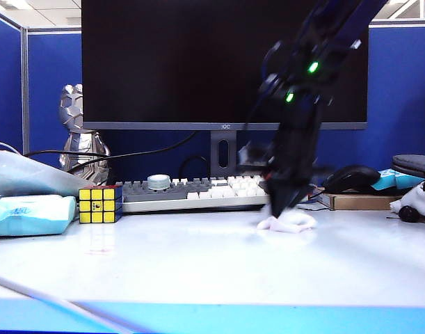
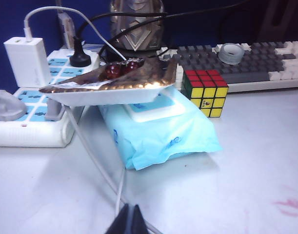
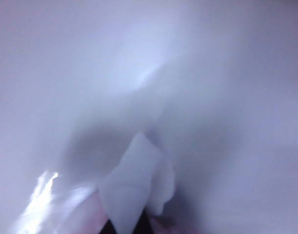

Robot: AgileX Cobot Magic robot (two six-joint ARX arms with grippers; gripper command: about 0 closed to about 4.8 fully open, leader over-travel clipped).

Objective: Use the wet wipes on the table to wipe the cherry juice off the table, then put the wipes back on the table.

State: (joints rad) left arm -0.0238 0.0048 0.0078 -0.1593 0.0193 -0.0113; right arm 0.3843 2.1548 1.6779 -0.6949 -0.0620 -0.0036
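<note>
Kid A: Where are the wet wipes [image 1: 287, 222]?

Kid B: They sit as a small white lump on the counter [image 1: 198, 264], toward its back edge and right of the middle, just in front of the keyboard [image 1: 198, 191]. The right end effector [image 1: 282, 206] points down at them, and its tip is pinching the wipes and touching them to the counter. In the right wrist view the white cloth [image 3: 139, 185] fills the space at the fingertips, all blurry.

Kid A: And the cherry juice [image 2: 291, 204]?

Kid B: A faint pink smear shows on the counter in the left wrist view, well apart from the colour cube [image 2: 205, 92].

Kid A: What about the other arm?

Kid B: The left end effector [image 2: 130, 220] has its fingers pressed together, holding nothing. It hangs over the left part of the counter, near a white cable [image 2: 102, 165] and the light-blue tissue pack [image 2: 161, 129]. A tray with cherries [image 2: 120, 69] rests on top of that pack.
</note>
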